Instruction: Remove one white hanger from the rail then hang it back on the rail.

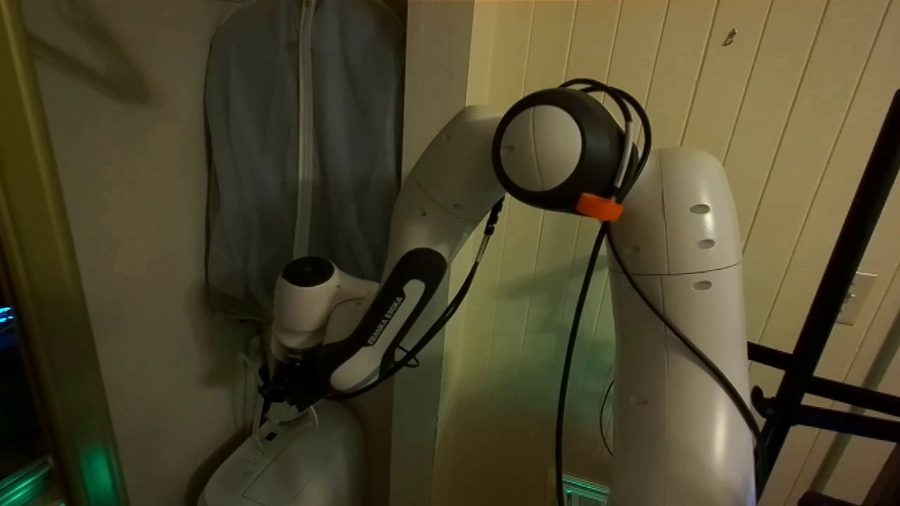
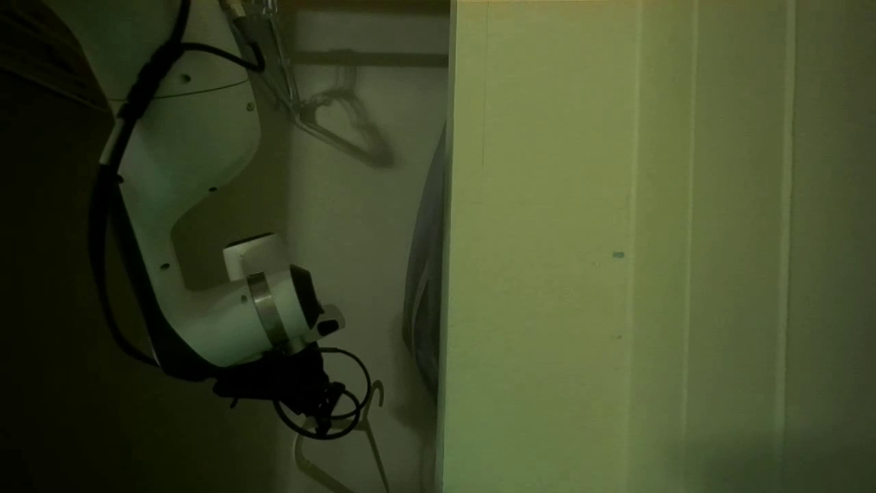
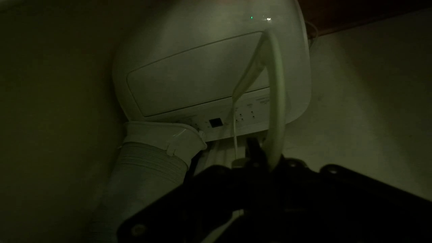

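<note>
Pinching the white hanger (image 3: 278, 111) between its fingertips, the gripper (image 3: 265, 160) holds it well below some pale hangers (image 2: 294, 106) that hang toward the upper left in an exterior view. To their right a dark horizontal band (image 2: 397, 60) crosses the back wall (image 2: 349, 226); whether it is the rail or a shadow, I cannot tell. Just right of the gripper in that view rises the held hanger's hook, and its frame runs down past the lower edge. Seen from the wrist, the hanger crosses in front of a white portable air conditioner (image 3: 209, 71), whose corrugated exhaust hose (image 3: 145, 168) sits to the left; whether hanger and machine touch is unclear. A grey-blue zippered garment bag (image 1: 256, 176) hangs on the far side of the wrist in an exterior view. From the right, the Franka arm (image 1: 443, 190) stretches across a panelled wall (image 1: 773, 105), an orange clip (image 1: 599, 207) at its elbow, and farther right stands a black frame (image 1: 825, 309).
</note>
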